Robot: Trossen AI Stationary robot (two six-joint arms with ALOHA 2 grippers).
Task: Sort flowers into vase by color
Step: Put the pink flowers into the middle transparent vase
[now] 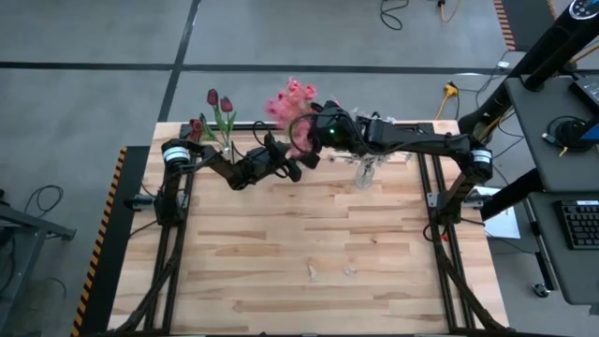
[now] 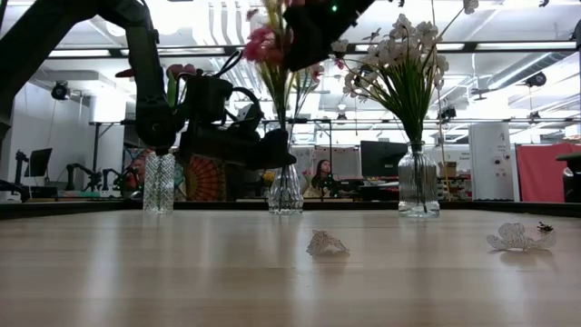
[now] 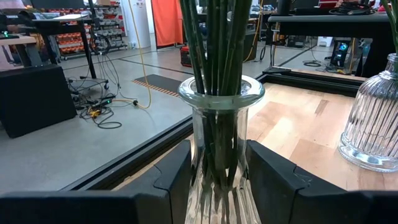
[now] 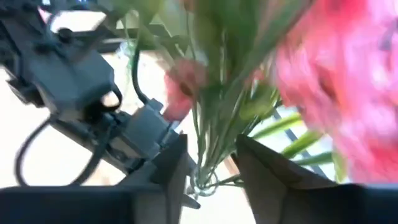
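A pale wooden table [image 1: 309,253] stands in a large workshop with desks and screens behind it, and two fallen blossoms [image 2: 327,243] lie on its boards. Three glass vases stand along the far edge: red tulips [image 1: 218,101] at the left, pink flowers [image 1: 290,101] in the middle vase [image 3: 219,155], white sprays [image 2: 404,54] at the right. The left gripper [image 3: 217,180] brackets the middle vase's neck, fingers apart beside the glass, while the right gripper [image 4: 211,165] sits spread around the pink flowers' green stems just above.
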